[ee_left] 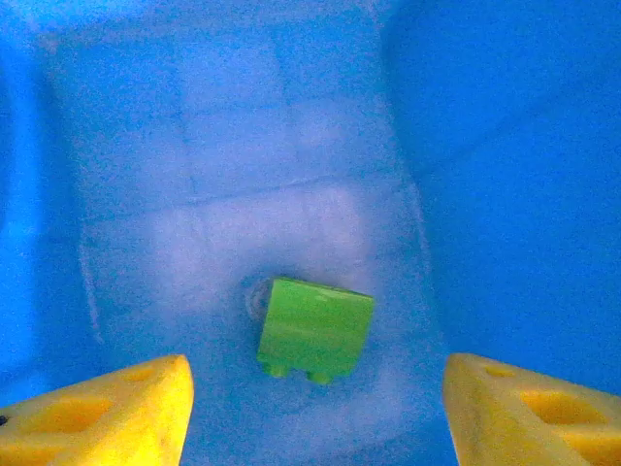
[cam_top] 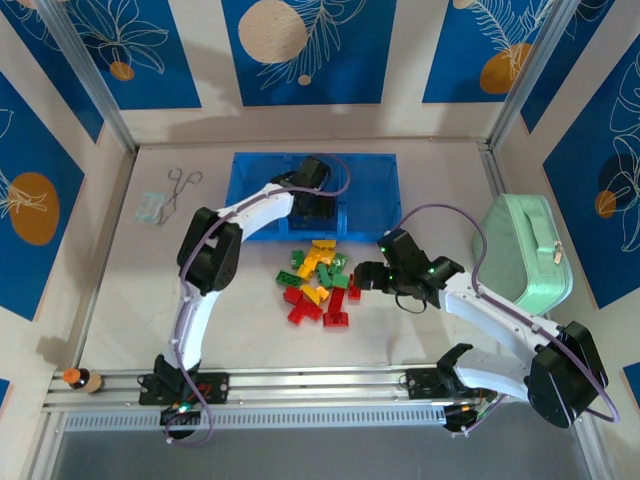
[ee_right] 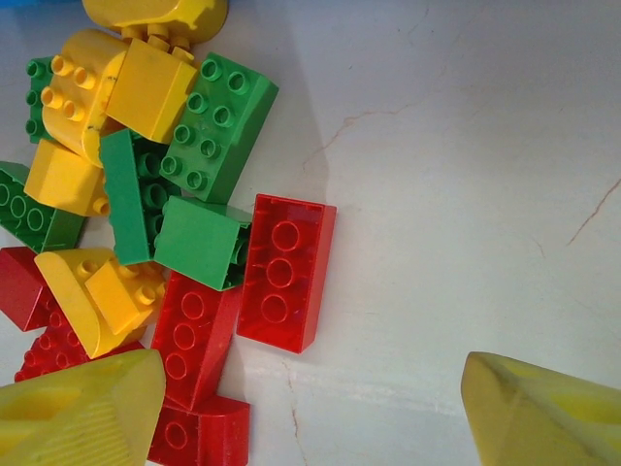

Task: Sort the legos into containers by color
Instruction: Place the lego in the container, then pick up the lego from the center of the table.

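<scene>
A pile of red, green and yellow legos (cam_top: 320, 285) lies on the table in front of the blue tray (cam_top: 372, 190) that forms the containers. My left gripper (cam_top: 318, 203) hangs inside the tray's middle compartment and is open. One green lego (ee_left: 315, 330) lies loose on the blue floor just beyond its yellow fingertips (ee_left: 107, 413). My right gripper (cam_top: 365, 276) hovers open at the pile's right edge. A red lego (ee_right: 284, 272) lies beyond and left of its gap (ee_right: 310, 417). Its left fingertip (ee_right: 82, 408) overlaps other red bricks.
A mint-green zippered case (cam_top: 525, 250) stands at the right. Forceps (cam_top: 180, 185) and a small plastic bag (cam_top: 152, 207) lie at the back left. A small bottle (cam_top: 80, 378) sits by the near-left rail.
</scene>
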Controlling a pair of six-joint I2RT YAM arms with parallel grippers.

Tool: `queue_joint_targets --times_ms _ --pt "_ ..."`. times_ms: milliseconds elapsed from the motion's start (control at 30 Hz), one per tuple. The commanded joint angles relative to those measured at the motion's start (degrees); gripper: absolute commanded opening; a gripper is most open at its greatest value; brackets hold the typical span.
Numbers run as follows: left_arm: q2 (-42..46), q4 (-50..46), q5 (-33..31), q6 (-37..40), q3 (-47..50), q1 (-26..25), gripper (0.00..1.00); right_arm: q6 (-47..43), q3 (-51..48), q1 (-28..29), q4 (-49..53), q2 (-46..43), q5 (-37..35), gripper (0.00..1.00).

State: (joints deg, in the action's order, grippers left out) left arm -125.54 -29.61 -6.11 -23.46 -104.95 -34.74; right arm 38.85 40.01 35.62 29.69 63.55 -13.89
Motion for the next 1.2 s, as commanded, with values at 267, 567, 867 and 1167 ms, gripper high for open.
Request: queue_joint_targets --times_ms 267,567,867,1167 --pt "28.85 6.45 -0.39 1.70 17.23 -2.70 0.63 -0.09 3.40 1.20 2.80 2.22 -0.08 0.79" --pt "50.60 12.72 -2.68 -3.31 47.58 -3.08 0.59 -2.80 10.91 3.76 5.23 11.65 0.05 0.75" --pt "67.27 9.15 -4.80 -9.29 68.35 -3.12 0.57 -0.59 19.94 8.64 9.32 27.39 -2.88 0.64" --pt "74.66 8.15 -4.94 -13.19 76.10 -3.14 0.56 3.77 22.25 8.62 14.70 29.81 -9.06 0.60"
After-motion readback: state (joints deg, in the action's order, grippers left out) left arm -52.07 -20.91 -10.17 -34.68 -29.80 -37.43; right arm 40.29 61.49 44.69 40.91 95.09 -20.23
